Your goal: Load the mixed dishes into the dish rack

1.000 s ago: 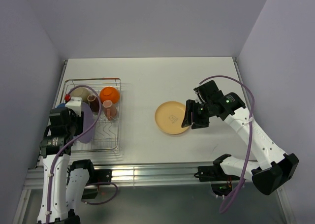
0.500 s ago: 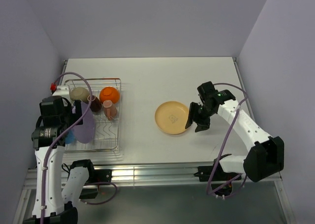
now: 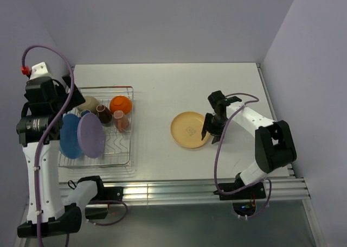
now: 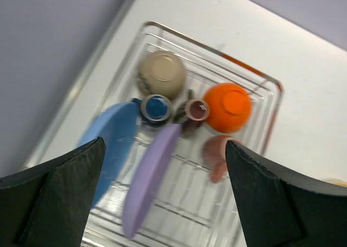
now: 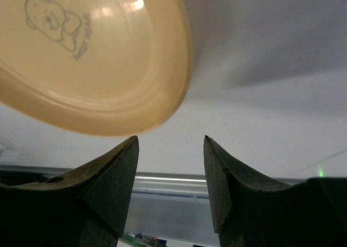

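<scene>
Right gripper (image 5: pixel 171 141), jaws apart and empty, sits at the tan plate's (image 3: pixel 188 130) right rim mid-bench; closing short may merely shove it. Left gripper (image 4: pixel 164 144) gapes empty over the rack (image 3: pixel 116 152).

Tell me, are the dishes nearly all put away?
Nearly. The blue plate, lilac plate, both bowls and three mugs sit in the dish rack. The right gripper is open beside the tan plate, not gripping it. That plate, on the table, is the last one.
</scene>
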